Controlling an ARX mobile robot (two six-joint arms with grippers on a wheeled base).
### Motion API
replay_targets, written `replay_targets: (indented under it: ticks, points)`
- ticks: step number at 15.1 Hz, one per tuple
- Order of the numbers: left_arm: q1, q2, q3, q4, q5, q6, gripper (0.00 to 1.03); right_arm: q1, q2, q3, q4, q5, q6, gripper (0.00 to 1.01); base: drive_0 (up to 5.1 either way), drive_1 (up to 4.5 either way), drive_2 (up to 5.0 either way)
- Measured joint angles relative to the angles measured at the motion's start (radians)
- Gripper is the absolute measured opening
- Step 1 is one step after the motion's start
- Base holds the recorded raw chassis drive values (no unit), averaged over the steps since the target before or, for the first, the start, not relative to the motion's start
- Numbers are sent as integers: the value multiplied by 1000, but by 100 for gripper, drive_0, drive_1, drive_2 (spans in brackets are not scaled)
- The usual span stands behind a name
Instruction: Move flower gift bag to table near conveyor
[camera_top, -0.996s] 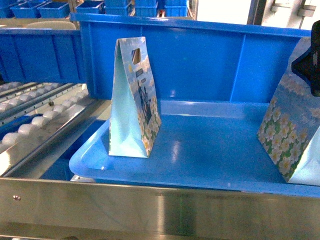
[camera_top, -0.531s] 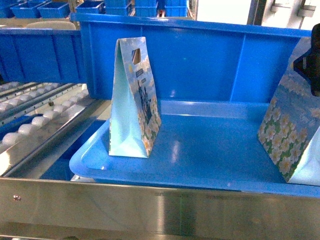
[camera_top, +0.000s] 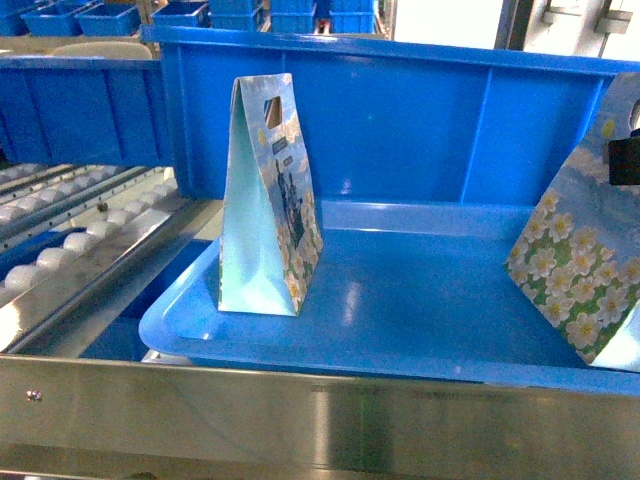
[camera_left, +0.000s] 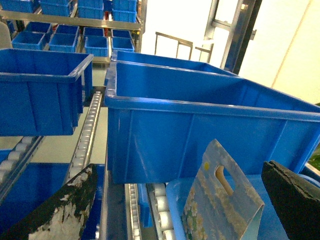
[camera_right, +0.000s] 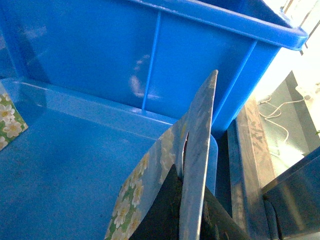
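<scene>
Step in hand: we judge we are lifting the flower gift bag (camera_top: 580, 280) out of the blue tray (camera_top: 400, 310), bound for the table near the conveyor (camera_top: 70, 245); the table shows in none of our views.
Where the bag is: at the right edge of the head view, tilted, its lower corner low over the tray floor; we cannot tell whether it touches.
Right gripper (camera_right: 187, 210): clamped on the bag's top edge; in the right wrist view the dark fingers (camera_right: 162, 215) sit on either side of the thin paper panel.
Left gripper (camera_left: 180, 200): jaws apart, holding nothing; a second gift bag (camera_left: 220, 200) stands between the fingers in the left wrist view, untouched as far as we can see.
Second bag in the head view: upright at centre left of the tray (camera_top: 268, 200); we should leave it standing.
How to do it well: we should raise the bag straight until its base clears the tray's front rim (camera_top: 350, 352), then carry it over.
Risk: the paper top may crease or slip if we swing it.
Obstacle: the tall blue bin (camera_top: 400, 110) close behind the tray limits backward travel.
</scene>
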Motion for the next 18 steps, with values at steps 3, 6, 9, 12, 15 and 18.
replay_targets:
  ticks: [3,6,9,12,15,18]
  points:
    - [0,0,0,0,0,0,98,-3,-100,-10,-27,-3,-1,3,0,0,0]
    - [0,0,0,0,0,0,98,-24,-180,-10,-52,-17,-3,3,0,0,0]
    - [0,0,0,0,0,0,98,-43,-245,-10,-79,-18,-4,3,0,0,0]
    - [0,0,0,0,0,0,98,-69,-345,-21,-106,-28,-7,3,0,0,0]
    - [0,0,0,0,0,0,98,-110,-425,-42,-141,-53,-6,3,0,0,0]
    - [0,0,0,0,0,0,98,-183,-539,-90,-209,-113,-5,3,0,0,0]
